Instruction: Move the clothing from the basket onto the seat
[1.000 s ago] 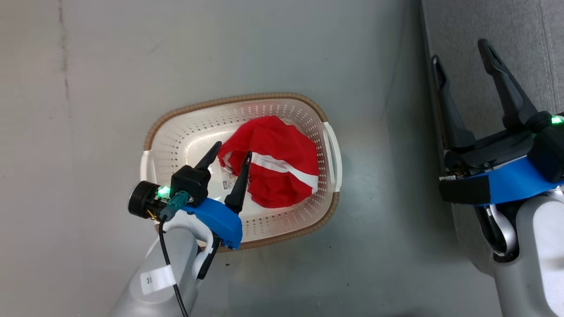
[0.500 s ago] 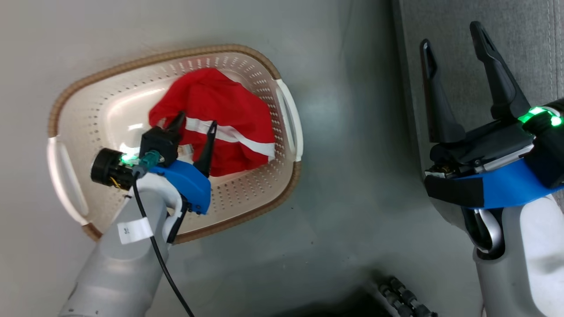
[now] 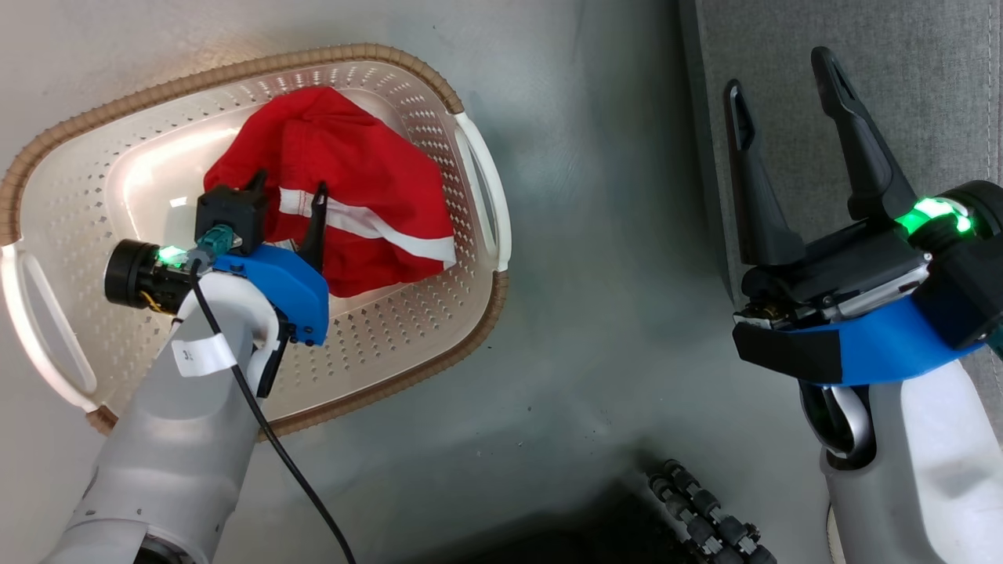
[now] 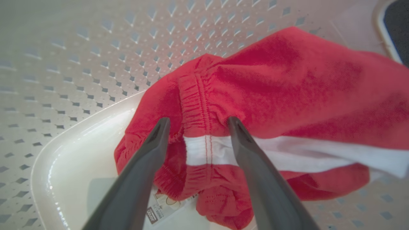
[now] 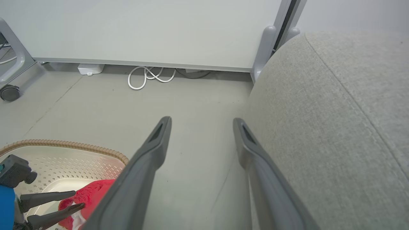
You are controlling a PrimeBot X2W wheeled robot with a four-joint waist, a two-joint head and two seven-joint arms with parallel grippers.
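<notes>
The clothing, bright red with a white stripe, lies bunched in the right half of the cream perforated basket on the floor. My left gripper is down inside the basket and open. In the left wrist view its fingers straddle the elastic waistband and white stripe of the clothing, left gripper not closed on it. My right gripper hangs open and empty beside the grey seat, right gripper over the floor next to the seat.
A barcode label sticks to the basket floor under the fabric. A white cable loops along the wall panel, with a caster wheel at far left. A dark ribbed part shows on the floor near me.
The head camera has moved, so the basket shows larger and further left. My left gripper has gone from the garment's edge down onto it, still open. The right gripper stays open.
</notes>
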